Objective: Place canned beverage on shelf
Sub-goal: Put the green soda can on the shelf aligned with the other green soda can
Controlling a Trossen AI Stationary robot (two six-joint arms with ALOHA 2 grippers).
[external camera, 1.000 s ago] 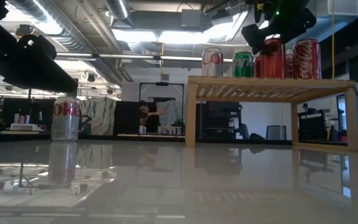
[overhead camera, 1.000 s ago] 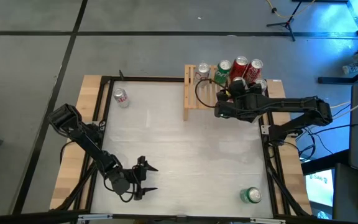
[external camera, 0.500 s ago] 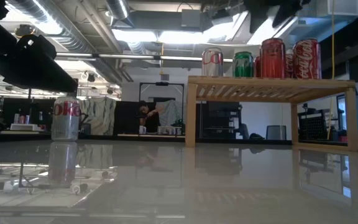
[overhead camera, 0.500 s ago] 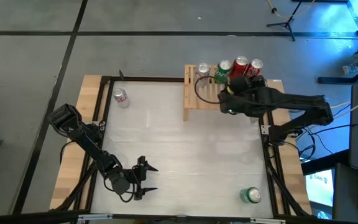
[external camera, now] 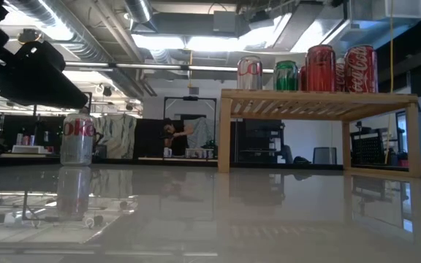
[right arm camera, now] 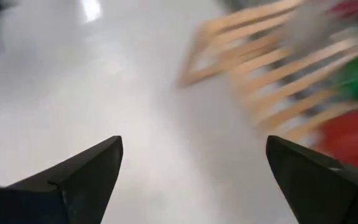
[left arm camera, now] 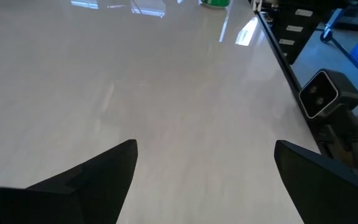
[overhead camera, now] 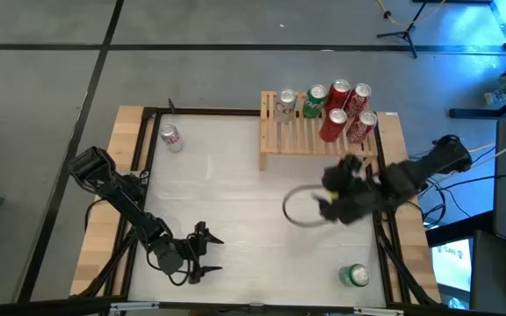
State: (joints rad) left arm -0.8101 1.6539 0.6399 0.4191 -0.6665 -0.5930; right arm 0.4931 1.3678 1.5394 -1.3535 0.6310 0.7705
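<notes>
Now that the right gripper (overhead camera: 328,207) has pulled back from the shelf (overhead camera: 299,140) to mid-tabletop, jaws spread and empty, a red can (overhead camera: 333,125) stands on the slats, so this placement looks done, with the left gripper (overhead camera: 207,255) idling open.

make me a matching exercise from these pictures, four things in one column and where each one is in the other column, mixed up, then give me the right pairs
Things:
1. silver can
2. green can
3. shelf
4. left gripper

Places, by the high view:
A. at the table's far edge, toward the right, with six cans on it
B. near the table's far left corner, off the shelf
C. near the table's near right corner, standing upright
D. over the near left part of the table, holding nothing

Right pairs: 1-B, 2-C, 3-A, 4-D
</notes>
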